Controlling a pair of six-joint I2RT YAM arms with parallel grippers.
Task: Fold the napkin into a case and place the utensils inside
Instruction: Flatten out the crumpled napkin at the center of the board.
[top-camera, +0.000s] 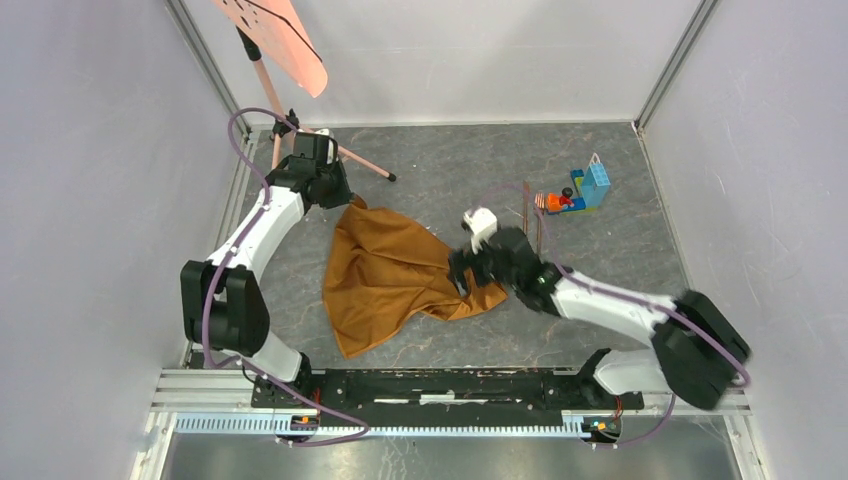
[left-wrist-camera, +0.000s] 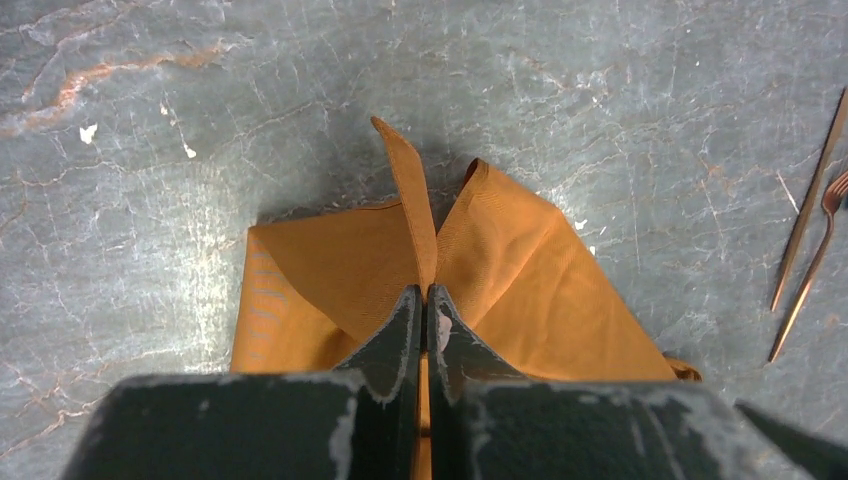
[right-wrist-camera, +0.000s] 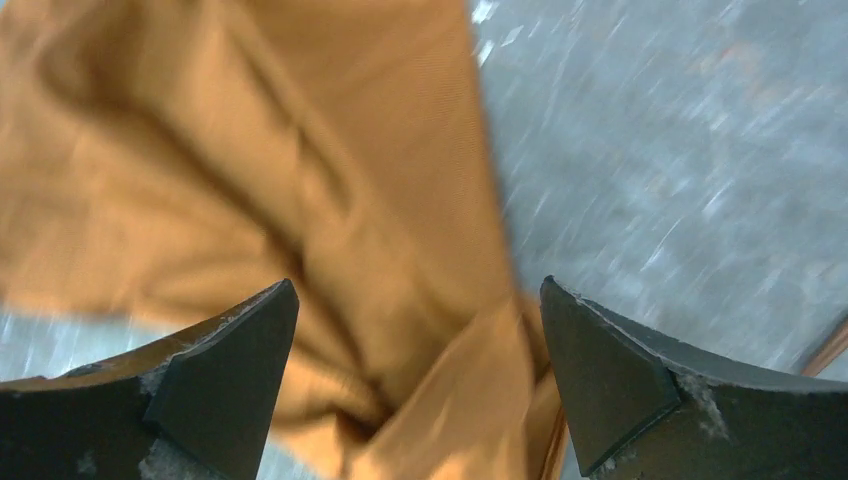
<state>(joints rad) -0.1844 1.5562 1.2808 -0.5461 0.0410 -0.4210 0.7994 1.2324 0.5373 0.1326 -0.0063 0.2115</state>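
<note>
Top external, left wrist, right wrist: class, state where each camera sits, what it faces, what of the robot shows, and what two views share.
Top external: above and behind, looking down on the table; left arm, right arm show.
Left wrist: on the left arm, looking down past the left gripper, shut on the napkin; utensils at right.
Right wrist: on the right arm, looking down through the open right gripper.
Shared: the napkin, in both wrist views.

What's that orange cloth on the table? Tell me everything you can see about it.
The napkin is a rust-orange cloth with a slight sheen, lying crumpled and wrinkled on the grey marbled table. Its far corner is gathered into a peak, pinched in the shut left pincer. The open right pincer straddles a bunched fold at its right corner; whether they touch is unclear.
</note>
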